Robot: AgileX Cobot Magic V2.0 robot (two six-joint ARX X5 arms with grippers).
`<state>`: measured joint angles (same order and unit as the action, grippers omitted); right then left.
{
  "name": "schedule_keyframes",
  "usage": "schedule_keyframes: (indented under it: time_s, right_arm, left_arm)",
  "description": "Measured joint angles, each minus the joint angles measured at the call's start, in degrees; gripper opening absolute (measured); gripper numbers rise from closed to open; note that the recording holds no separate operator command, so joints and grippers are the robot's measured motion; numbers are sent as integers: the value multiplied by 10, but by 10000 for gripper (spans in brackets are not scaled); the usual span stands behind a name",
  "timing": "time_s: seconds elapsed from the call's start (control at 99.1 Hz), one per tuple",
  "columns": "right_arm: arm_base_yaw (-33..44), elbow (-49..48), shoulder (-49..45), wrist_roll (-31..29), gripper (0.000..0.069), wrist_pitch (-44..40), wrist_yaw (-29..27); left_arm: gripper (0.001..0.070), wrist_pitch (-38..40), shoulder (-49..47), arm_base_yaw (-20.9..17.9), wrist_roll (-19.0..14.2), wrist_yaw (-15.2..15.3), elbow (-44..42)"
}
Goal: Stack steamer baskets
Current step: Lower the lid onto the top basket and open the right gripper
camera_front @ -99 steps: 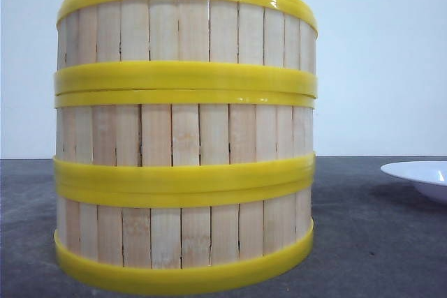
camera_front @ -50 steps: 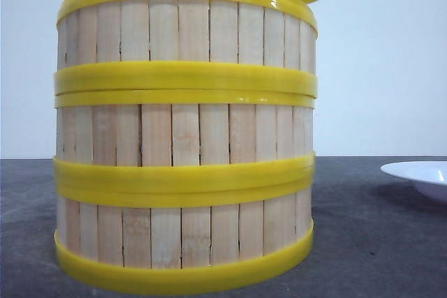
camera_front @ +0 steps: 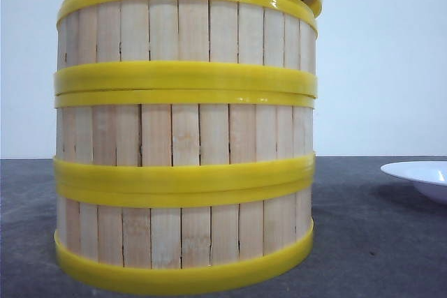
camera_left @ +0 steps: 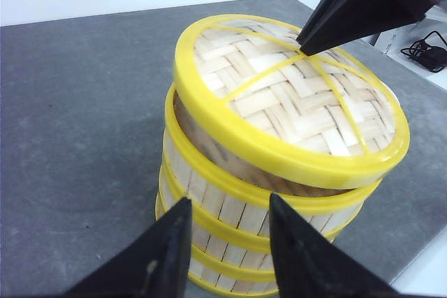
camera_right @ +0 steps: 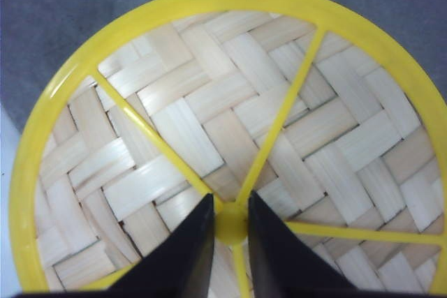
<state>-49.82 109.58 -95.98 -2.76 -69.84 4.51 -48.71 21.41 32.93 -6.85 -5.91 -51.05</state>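
Observation:
Three steamer baskets stand stacked in one column: the top one [camera_front: 185,29], the middle one [camera_front: 185,134] and the bottom one [camera_front: 185,232]. The same stack [camera_left: 230,207] shows in the left wrist view. A yellow-rimmed woven lid [camera_left: 279,102] lies tilted just over the top basket's rim, with a gap showing on one side. My right gripper [camera_right: 230,204] is shut on the lid's yellow centre knob [camera_right: 231,225]. My left gripper [camera_left: 229,200] hangs open beside the stack, level with its upper wall, holding nothing.
A white plate [camera_front: 422,176] sits on the dark grey table [camera_front: 377,242] to the right of the stack. In the left wrist view the table's edge [camera_left: 412,270] runs close behind the stack, with a black cable [camera_left: 426,54] beyond it.
The lid has come down and moved left, from high at the upper right to just over the top basket. The stack has not moved.

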Motion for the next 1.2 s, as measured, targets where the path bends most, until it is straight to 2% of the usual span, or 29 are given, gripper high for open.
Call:
schedule_keyframes:
  time_s: [1.201]
  right_arm:
    - [-4, 0, -19, 0, 56, 0, 0]
  left_arm:
    - [196, 0, 0, 0, 0, 0, 0]
